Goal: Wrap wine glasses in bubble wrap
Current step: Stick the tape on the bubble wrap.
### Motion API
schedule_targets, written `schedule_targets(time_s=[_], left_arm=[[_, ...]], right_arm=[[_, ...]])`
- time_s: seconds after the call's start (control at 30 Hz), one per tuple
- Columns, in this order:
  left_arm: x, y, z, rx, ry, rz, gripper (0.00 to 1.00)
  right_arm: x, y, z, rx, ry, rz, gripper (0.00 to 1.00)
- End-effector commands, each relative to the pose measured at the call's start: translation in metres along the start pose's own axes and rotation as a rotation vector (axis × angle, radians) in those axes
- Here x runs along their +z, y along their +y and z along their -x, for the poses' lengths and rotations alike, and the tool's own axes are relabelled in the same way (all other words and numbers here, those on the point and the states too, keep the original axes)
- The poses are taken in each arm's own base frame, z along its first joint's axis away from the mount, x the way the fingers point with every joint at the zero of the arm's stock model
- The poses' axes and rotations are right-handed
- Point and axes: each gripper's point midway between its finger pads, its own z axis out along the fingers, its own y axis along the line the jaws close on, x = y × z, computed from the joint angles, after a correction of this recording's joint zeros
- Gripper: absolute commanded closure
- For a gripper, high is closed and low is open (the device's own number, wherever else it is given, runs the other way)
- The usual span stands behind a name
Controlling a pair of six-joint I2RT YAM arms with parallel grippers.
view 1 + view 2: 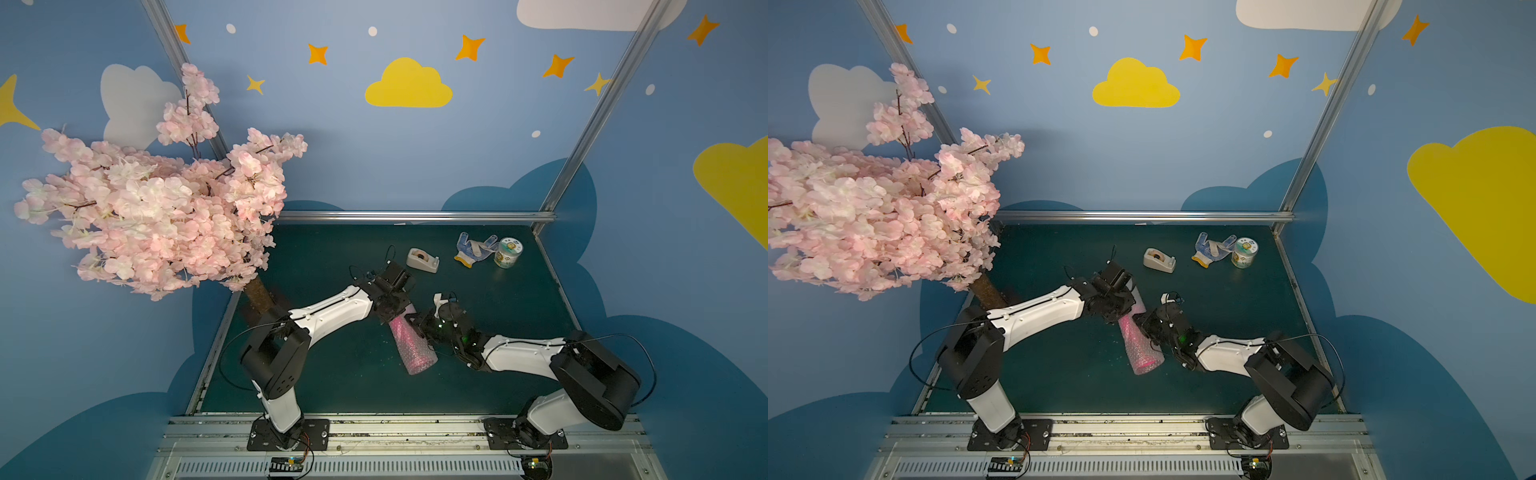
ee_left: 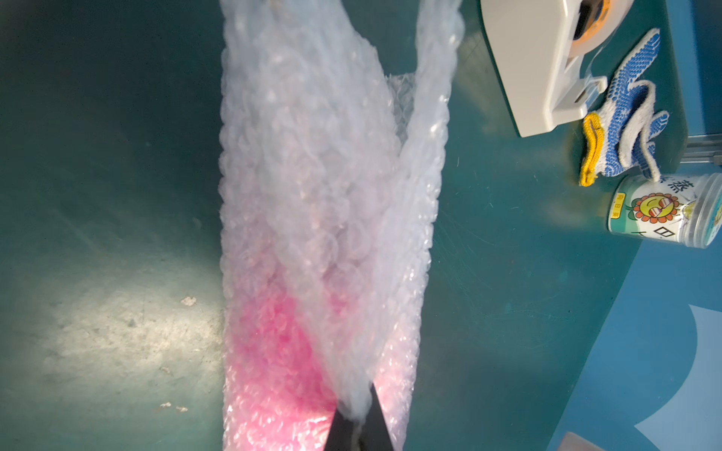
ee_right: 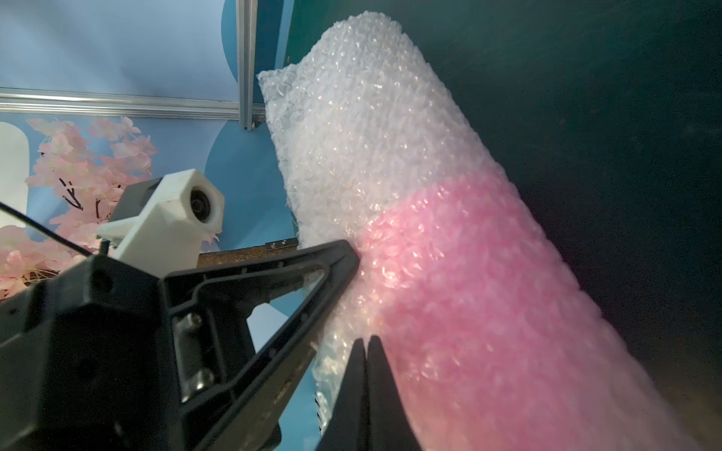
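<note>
Green tabletop. Pink goblet lies rolled in bubble wrap, long axis running straight out from L gripper, clenched on loose flap. R gripper, jaws pressed together, sits at roll's side, mid-length.

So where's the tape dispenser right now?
In both top views, the tape dispenser sits toward the far edge of the table, just left of the glove.

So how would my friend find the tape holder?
Look at the far end of the dark green table, near the silver rail. Three things sit in a row there; the tape dispenser is the one closest to the pink blossom tree. It is plain beige with a tape roll inside, unlike the blue-dotted glove and round printed can.
</note>
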Motion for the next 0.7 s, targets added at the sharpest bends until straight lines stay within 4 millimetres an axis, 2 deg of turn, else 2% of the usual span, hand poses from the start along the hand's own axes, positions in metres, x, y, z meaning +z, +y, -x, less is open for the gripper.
schedule_targets(time_s=[0.0, 0.27, 0.53, 0.67], left_arm=[[0.003, 0.030, -0.011, 0.019, 0.040, 0.107, 0.98], [0.003, 0.030, -0.012, 0.017, 0.047, 0.106, 0.98], [0.005, 0.031, -0.013, 0.008, 0.050, 0.109, 0.98], [0.004, 0.031, -0.012, 0.007, 0.045, 0.110, 0.98]], right_arm=[[0.003, 0.010, -0.003, -0.019, 0.019, 0.020, 0.90], [0.000, 0.017, -0.003, -0.054, 0.028, 0.013, 0.67], [-0.013, 0.028, 0.009, -0.084, -0.022, 0.006, 0.59], [-0.015, 0.027, 0.010, -0.087, -0.023, -0.005, 0.56]])
